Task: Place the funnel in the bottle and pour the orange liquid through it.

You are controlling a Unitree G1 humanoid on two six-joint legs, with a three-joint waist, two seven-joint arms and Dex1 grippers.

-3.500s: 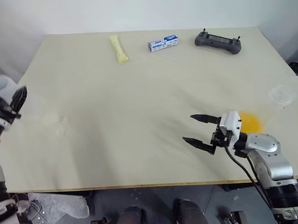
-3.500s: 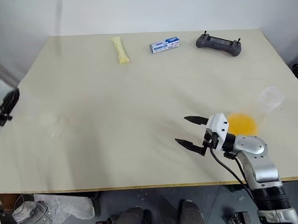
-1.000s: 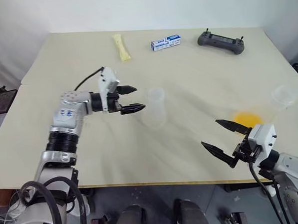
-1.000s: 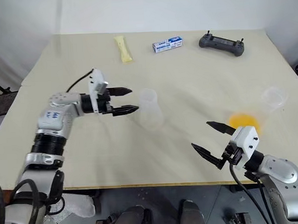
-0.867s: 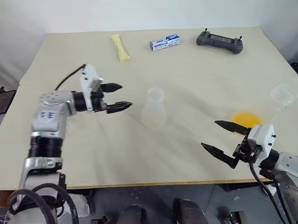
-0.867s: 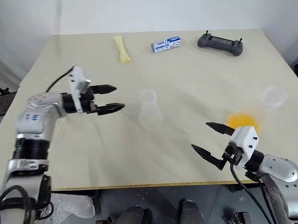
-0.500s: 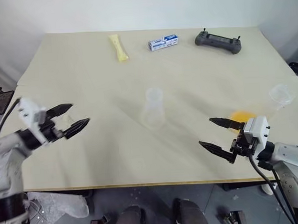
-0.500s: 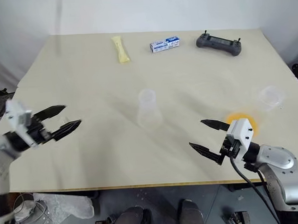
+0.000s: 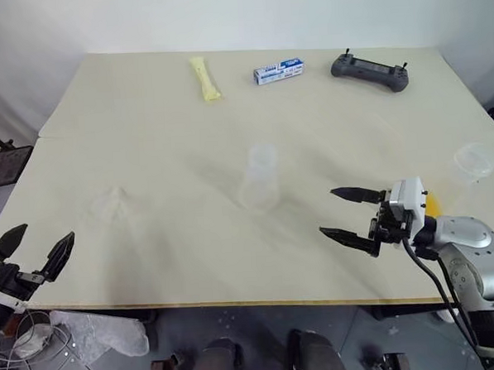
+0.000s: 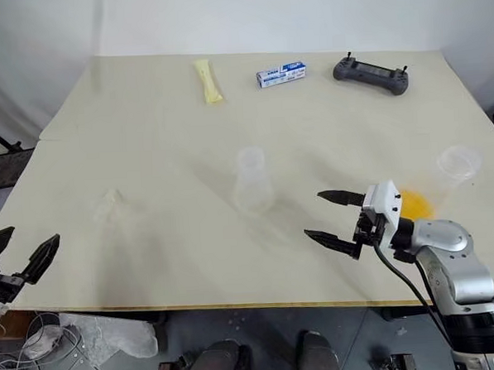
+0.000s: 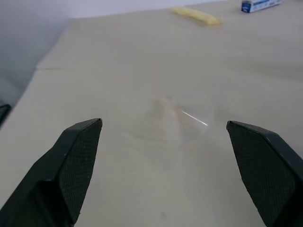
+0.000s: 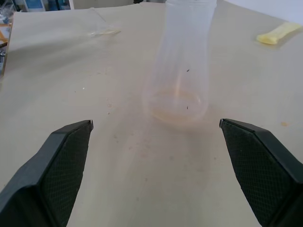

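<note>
At lower left, the left gripper (image 9: 31,250) is hanging off the desk (image 9: 145,132) edge, jaws released. The funnel (image 9: 113,200) is lying left of centre, the bottle (image 9: 259,178) standing mid-frame amid bare beige surface. At lower right, the right gripper (image 9: 348,213) is hovering, jaws spread, empty, beside the orange liquid (image 10: 415,203).

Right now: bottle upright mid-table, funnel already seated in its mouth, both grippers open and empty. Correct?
Not quite. The funnel is not in the bottle; it lies on the table apart from it, toward the robot's left, as the left eye view shows. The rest holds: bottle upright mid-table, left gripper and right gripper open and empty.
</note>
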